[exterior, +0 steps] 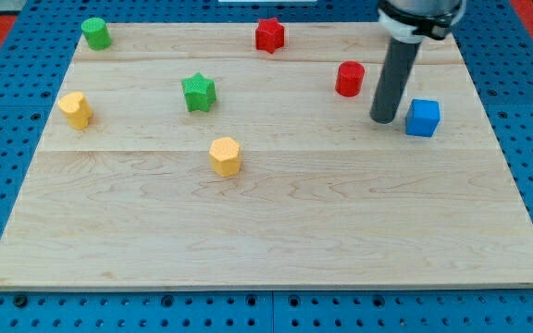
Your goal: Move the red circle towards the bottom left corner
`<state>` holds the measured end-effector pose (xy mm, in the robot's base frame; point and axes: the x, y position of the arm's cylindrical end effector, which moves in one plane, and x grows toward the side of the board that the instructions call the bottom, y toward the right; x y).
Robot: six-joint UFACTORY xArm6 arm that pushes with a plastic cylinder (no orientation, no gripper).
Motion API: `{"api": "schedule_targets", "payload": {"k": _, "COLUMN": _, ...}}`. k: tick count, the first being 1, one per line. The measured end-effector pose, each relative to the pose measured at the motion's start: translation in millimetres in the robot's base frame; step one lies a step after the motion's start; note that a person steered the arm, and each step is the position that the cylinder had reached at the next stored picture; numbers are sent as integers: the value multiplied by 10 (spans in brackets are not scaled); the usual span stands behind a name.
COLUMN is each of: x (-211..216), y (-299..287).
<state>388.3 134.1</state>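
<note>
Red circle (350,79) stands in the upper right part of the wooden board (266,231), apart from every edge. Going from the view's left: green cylinder (95,33) sits near the top left corner; a yellow block (76,109), shape hard to make out, lies near the left edge; green star (198,92) and yellow hexagon (225,155) occupy the middle; red star (269,35) sits near the top edge. My tip (385,119) rests just right of and below the red circle, apparently not touching it, with the blue cube (423,117) close on its right. No claw is fitted; the arm ends in a plain rod. The board's lower half, including the bottom left corner, carries no blocks.
</note>
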Motion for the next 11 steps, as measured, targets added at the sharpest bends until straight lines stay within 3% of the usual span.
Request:
{"api": "schedule_targets", "payload": {"k": 1, "x": 76, "y": -379}}
{"api": "schedule_targets", "payload": {"k": 2, "x": 412, "y": -445}}
{"api": "schedule_targets", "payload": {"k": 4, "x": 418, "y": -445}}
{"api": "schedule_targets", "payload": {"k": 7, "x": -220, "y": -330}}
{"api": "schedule_targets", "payload": {"k": 10, "x": -613, "y": 479}}
{"api": "schedule_targets", "payload": {"k": 11, "x": -835, "y": 486}}
